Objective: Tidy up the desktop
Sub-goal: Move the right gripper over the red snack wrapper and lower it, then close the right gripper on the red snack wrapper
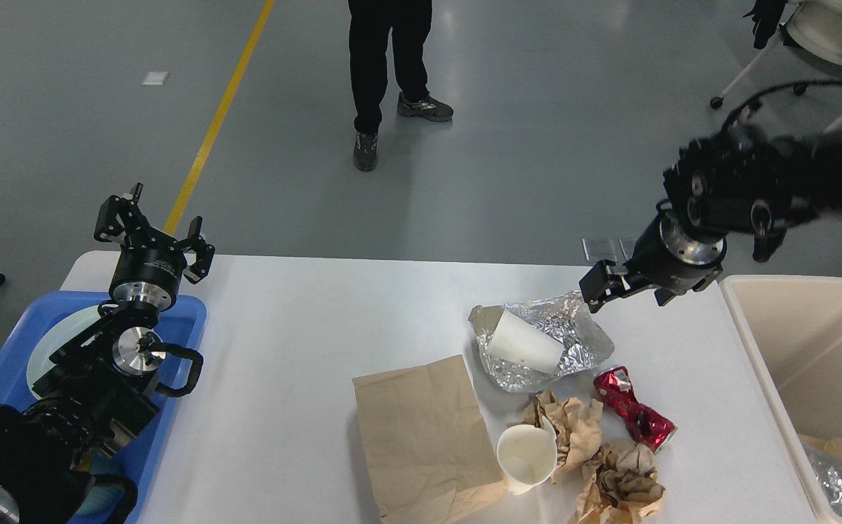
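Observation:
The white desktop holds litter at its right middle. A crumpled foil sheet has a white paper cup lying on it. In front are a flat brown paper bag, an upright white cup, crumpled brown paper and a crushed red can. My right gripper is open and empty, just above the foil's far right edge. My left gripper is open and empty above the far end of the blue tray.
A blue tray with a white plate sits at the desktop's left end under my left arm. A beige bin stands off the right end, with foil and paper inside. A person stands beyond the table.

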Controlling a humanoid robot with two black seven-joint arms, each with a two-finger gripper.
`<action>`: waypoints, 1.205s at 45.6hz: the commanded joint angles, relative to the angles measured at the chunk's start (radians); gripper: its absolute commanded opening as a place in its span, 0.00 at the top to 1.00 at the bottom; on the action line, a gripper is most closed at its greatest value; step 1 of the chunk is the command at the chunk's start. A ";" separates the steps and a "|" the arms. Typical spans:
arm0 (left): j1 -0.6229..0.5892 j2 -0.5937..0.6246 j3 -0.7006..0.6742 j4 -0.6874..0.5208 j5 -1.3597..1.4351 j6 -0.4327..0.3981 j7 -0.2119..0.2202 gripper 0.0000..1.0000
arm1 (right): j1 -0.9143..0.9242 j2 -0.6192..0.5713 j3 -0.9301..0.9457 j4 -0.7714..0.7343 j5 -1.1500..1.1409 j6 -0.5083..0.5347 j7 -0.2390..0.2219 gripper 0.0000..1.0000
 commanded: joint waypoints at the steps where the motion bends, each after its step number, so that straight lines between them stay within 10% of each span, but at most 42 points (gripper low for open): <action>1: -0.001 0.000 0.000 0.000 0.000 0.000 0.000 0.04 | -0.118 0.005 0.000 -0.005 -0.045 -0.076 0.002 0.00; 14: 0.001 0.000 0.000 0.000 0.000 0.000 0.000 0.04 | -0.290 0.004 -0.002 -0.017 -0.154 -0.267 0.002 0.00; 41: 0.001 0.000 0.000 0.000 0.000 0.000 0.000 0.04 | -0.490 0.024 -0.002 -0.160 -0.159 -0.341 0.003 0.02; 55: -0.001 0.000 0.000 0.000 0.000 0.000 0.000 0.04 | -0.534 0.024 0.000 -0.198 -0.159 -0.399 0.008 0.37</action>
